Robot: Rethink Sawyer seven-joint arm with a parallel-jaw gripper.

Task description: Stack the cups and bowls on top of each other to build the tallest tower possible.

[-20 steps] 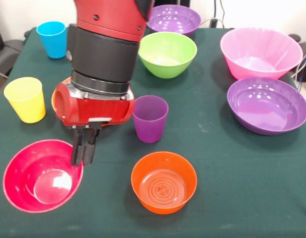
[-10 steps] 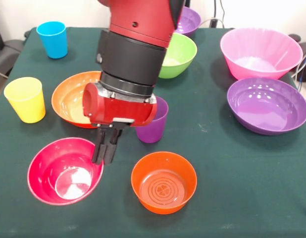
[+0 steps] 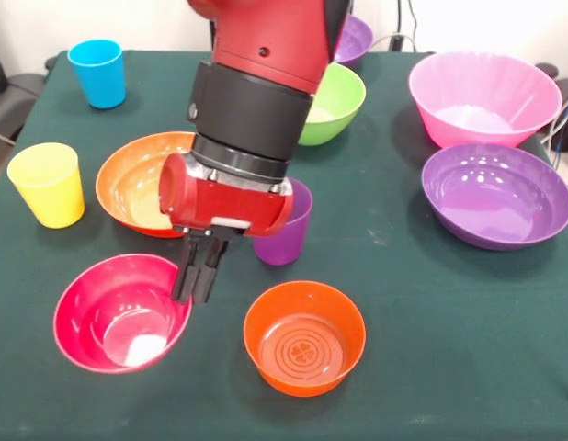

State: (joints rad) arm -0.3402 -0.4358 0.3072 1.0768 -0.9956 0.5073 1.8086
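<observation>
Near edge: small orange bowl (image 3: 304,337), free, and red bowl (image 3: 122,313). The gripper (image 3: 198,278) pinches the red bowl's right rim, fingers apparently closed on it, though the contact is partly hidden. Risk: a one-sided rim grip may let the bowl tilt or slip when lifted; the arm could clip the purple cup (image 3: 287,230) or wide orange bowl (image 3: 137,184). Open cloth lies right of centre. Farther: yellow cup (image 3: 47,184), purple bowl (image 3: 497,195), pink bowl (image 3: 484,96), green bowl (image 3: 335,101), blue cup (image 3: 96,73). No tower stands yet.
</observation>
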